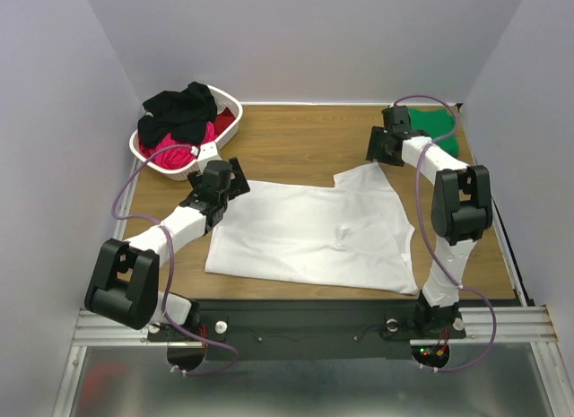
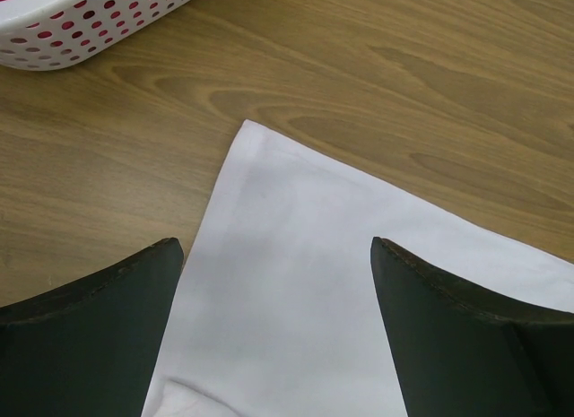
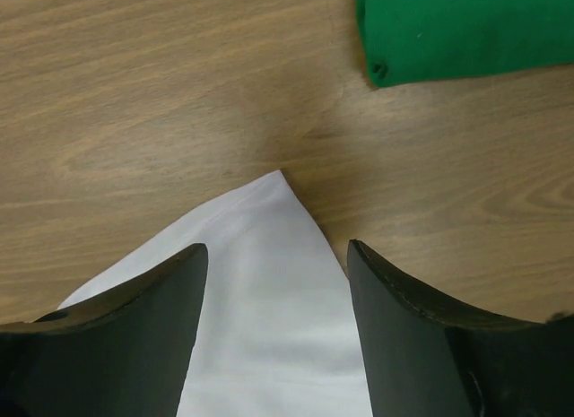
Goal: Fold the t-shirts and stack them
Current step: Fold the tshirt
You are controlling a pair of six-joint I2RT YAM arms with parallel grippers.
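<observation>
Two grippers, both with fingers spread wide and nothing pinched. Left gripper (image 1: 235,179) over the far left corner of the white t-shirt (image 1: 314,242), right gripper (image 1: 378,155) over its pointed far right corner. Shirt flat across the middle of the wooden table (image 1: 296,139), reaching almost to the near edge, smooth except for a small pucker near its centre.

Top view alone: a black t-shirt (image 1: 179,108) heaped over red-pink cloth (image 1: 184,141) in the white plastic lattice basket (image 1: 235,108) at the far left corner, and the partly hidden folded green t-shirt (image 1: 441,125) at the far right corner.

Left wrist alone: a crisp hemmed corner of matte white cloth between dark, curved fingers (image 2: 99,318), with red showing through the basket's round holes.

Right wrist alone: a narrow white point of cloth between the fingers (image 3: 421,327), and a thick green folded edge near it but apart, on bare wood grain.
</observation>
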